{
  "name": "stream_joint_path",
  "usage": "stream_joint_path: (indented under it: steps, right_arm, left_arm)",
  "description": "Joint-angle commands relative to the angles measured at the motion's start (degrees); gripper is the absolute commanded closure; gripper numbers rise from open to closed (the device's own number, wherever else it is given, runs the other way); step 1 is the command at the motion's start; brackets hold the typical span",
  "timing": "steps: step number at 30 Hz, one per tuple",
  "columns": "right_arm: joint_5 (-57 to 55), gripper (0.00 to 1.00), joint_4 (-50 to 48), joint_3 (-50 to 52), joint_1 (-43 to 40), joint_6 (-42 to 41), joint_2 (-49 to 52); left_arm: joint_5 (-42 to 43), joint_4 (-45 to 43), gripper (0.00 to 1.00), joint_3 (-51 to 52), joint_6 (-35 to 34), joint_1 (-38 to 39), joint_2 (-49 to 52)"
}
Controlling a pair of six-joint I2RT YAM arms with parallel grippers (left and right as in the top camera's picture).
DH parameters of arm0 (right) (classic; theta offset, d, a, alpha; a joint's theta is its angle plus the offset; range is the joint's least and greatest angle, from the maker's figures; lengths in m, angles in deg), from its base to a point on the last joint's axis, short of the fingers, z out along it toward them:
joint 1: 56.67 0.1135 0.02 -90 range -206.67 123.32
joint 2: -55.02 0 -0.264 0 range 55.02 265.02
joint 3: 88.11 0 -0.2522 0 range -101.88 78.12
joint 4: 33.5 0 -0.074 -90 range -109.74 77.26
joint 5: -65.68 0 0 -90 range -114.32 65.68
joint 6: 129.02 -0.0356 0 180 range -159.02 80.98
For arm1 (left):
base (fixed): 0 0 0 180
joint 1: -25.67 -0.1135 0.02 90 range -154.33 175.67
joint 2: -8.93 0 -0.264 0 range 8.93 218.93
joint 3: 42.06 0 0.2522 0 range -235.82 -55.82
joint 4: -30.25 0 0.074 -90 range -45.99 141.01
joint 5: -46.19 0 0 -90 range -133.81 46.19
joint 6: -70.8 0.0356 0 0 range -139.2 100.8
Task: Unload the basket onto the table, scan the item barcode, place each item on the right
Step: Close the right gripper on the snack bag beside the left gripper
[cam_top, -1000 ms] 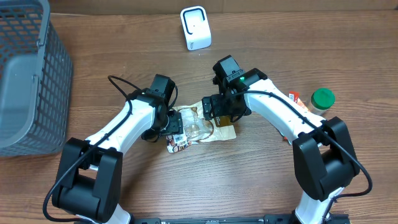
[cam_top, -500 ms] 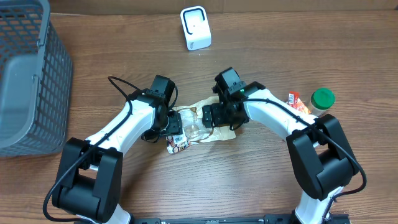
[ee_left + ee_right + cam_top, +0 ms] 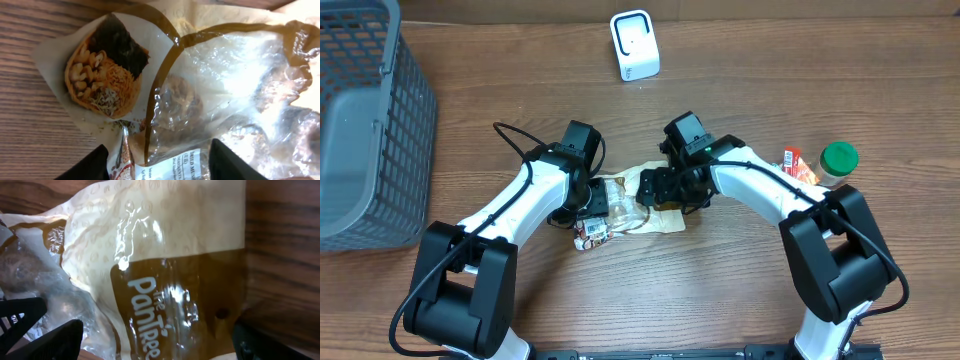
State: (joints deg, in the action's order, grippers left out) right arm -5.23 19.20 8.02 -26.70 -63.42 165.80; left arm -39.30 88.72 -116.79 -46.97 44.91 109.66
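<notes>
The snack bag (image 3: 630,205), lying on the tabletop (image 3: 740,290), looks light, crinkly and slippery, best pinched at a flat sealed edge; the left fingers (image 3: 92,165) straddle its printed end, grip unclear, and the right fingers (image 3: 55,340) are spread wide over it.

bag (image 3: 625,200) 1 | scanner (image 3: 635,45) 1 | basket (image 3: 410,120) 1 | jar (image 3: 838,160) 1 | packet (image 3: 792,158) 1

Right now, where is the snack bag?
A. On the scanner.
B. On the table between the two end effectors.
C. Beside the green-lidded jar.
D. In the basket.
B: the bag lies on the table, with the left end effector at one end of it and the right end effector at the other.
</notes>
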Motion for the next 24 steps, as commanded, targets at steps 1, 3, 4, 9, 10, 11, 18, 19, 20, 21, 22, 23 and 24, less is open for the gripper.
stream_joint_path:
  steps: [1, 3, 4, 9, 10, 11, 18, 19, 20, 21, 22, 23, 24]
  right_arm:
    - [-0.35, 0.04, 0.04, 1.53, 1.64, -4.17, 0.52]
    - [-0.37, 0.04, 0.09, 1.53, 2.08, -4.37, 0.52]
    - [-0.37, 0.04, 0.11, 1.53, 2.21, -4.39, 0.52]
    - [-1.11, 0.04, 0.07, 1.53, 2.54, -6.08, 0.52]
    - [-1.07, 0.04, 0.09, 1.53, 2.54, -6.1, 0.52]
    - [-1.05, 0.04, 0.13, 1.53, 2.54, -6.12, 0.52]
    - [-0.66, 0.04, -1.97, 2.6, 2.8, -9.64, 0.57]
    - [-0.09, 0.04, -2.97, 3.15, 2.84, -10.12, 0.57]
    - [1.77, 0.07, -5.01, 4.2, 2.93, -10.14, 0.57]
    - [3.37, 0.07, -6.64, 5.03, 2.95, -10.14, 0.57]
    - [4.83, 0.08, -8.28, 5.75, 2.97, -10.12, 0.57]
    - [7.41, 0.09, -11.45, 7.34, 2.97, -10.12, 0.57]
    - [9.88, 0.1, -14.73, 8.94, 2.97, -10.14, 0.57]
  left_arm:
    - [0.44, -0.15, 0.53, 0.83, -0.5, 0.07, 0.24]
    - [0.37, -0.2, 0.51, 1.09, -0.48, 0.07, 0.26]
    - [0.09, -0.24, 0.49, 1.38, -0.52, 0.07, 0.26]
    - [-2.34, -1.97, 0.44, 3.34, -0.52, 0.07, 0.26]
    - [-2.36, -2.91, 0.44, 3.89, -0.52, 0.04, 0.26]
    - [-2.34, -3.72, 0.45, 4.42, -0.52, 0.0, 0.26]
    - [-1.95, -4.7, 0.48, 6.29, -0.52, 0.0, 0.26]
    - [-1.92, -4.68, 0.48, 6.29, -0.52, 0.0, 0.26]
    - [-1.92, -4.7, 0.48, 6.29, -0.52, 0.0, 0.26]
    - [-1.95, -4.7, 0.48, 6.29, -0.5, 0.0, 0.26]
    - [-1.92, -4.68, 0.48, 6.29, -0.5, 0.0, 0.26]
    - [-1.92, -4.68, 0.48, 6.29, -0.5, 0.0, 0.26]
    - [-1.92, -4.7, 0.47, 6.29, -0.5, 0.0, 0.26]
